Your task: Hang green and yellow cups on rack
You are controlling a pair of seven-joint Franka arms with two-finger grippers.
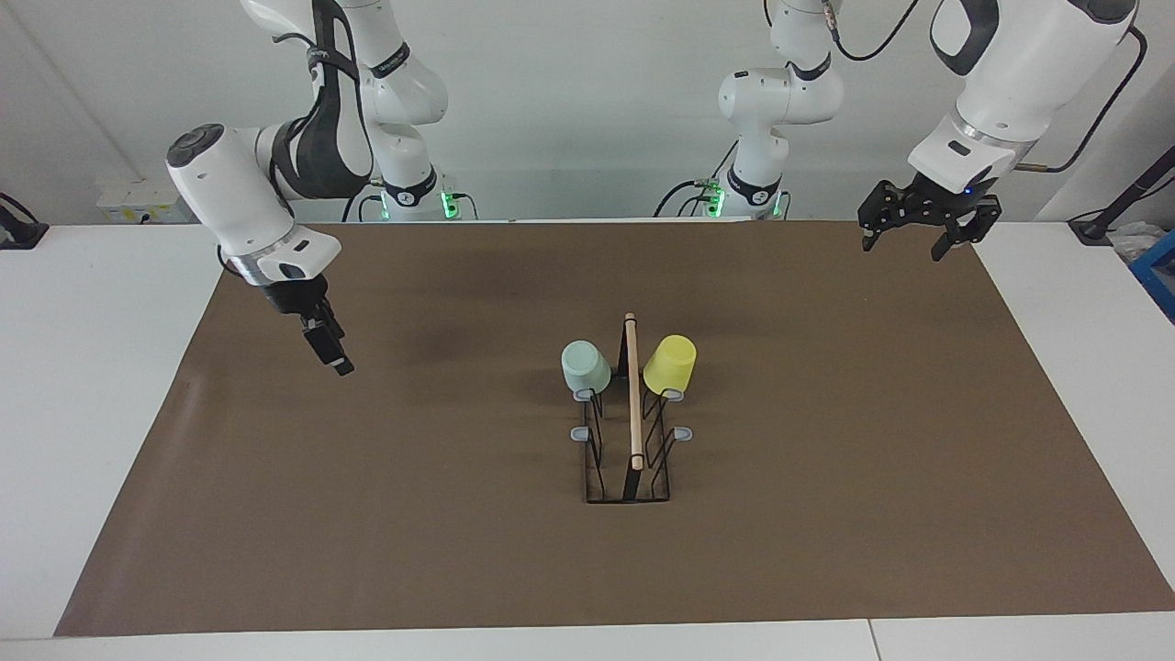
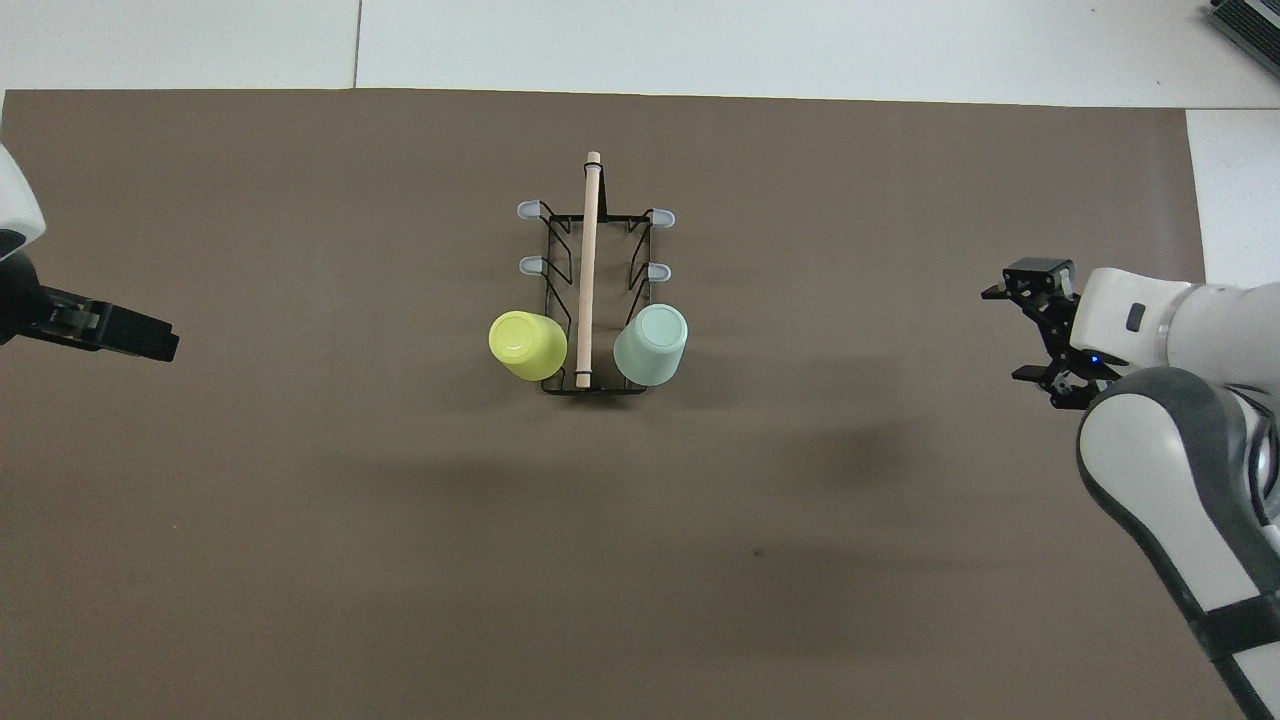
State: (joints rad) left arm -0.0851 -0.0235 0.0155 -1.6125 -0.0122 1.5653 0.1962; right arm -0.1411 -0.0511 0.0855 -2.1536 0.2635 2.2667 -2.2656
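Brown mat (image 1: 826, 514) covers table; rack (image 1: 630, 459) mid-mat, green cup (image 1: 585, 366) and yellow cup (image 1: 669, 364) hung upside down on its prongs nearest the robots. Cups look light, stiff, slick; grip by sidewall. Right gripper (image 1: 329, 350) over mat, empty, jaws apart; left gripper (image 1: 918, 229) over mat corner, open, empty.

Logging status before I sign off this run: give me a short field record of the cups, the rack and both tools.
green cup: upside down on a rack prong, right arm's side
yellow cup: upside down on a rack prong, left arm's side
rack: mid-mat, four prongs free
right tool: over bare mat, holds nothing
left tool: open, over mat corner, holds nothing
task: both cups hung
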